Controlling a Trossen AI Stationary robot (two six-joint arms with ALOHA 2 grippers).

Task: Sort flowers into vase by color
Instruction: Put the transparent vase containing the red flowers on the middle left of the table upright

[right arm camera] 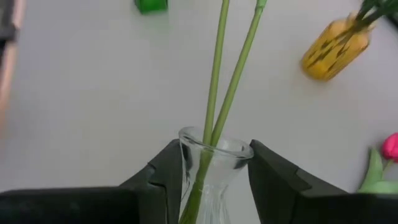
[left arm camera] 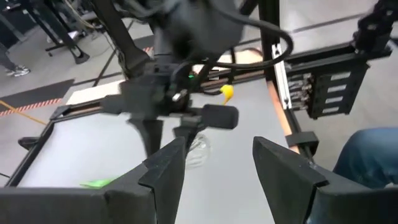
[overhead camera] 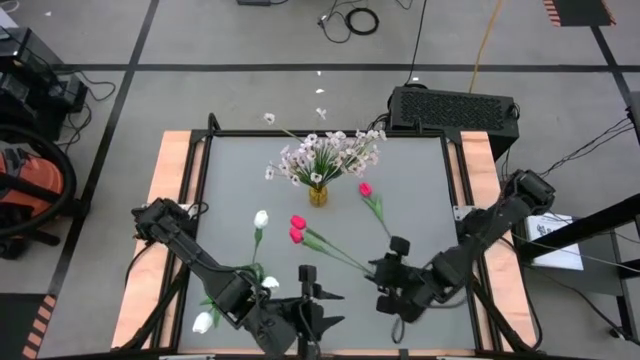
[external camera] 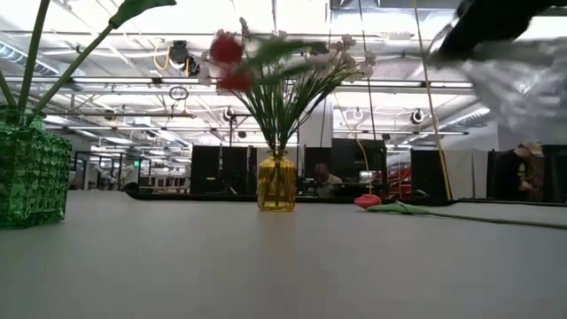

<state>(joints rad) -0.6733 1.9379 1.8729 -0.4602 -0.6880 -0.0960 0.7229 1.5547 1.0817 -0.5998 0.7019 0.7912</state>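
Observation:
My right gripper is near the table's near right side, shut on a clear glass vase with two green stems in it. Their two red tulips hang out over the table's middle and blur high in the low view. A yellow vase holds the white-lilac sprays. One pink tulip lies flat on the table. White tulips stand in a green vase. My left gripper waits open at the near edge. My right gripper pinches the clear vase's neck just under the flared rim, one finger on either side. It comes in from the table's right. The vase is lifted clear of the table and tilted, its stems slanting toward the table's left and far side.
The yellow vase stands at the table's far middle. The green vase sits at the near left beside my left arm. A black box lies beyond the far right corner. Bare table lies between the lying tulip and the right edge.

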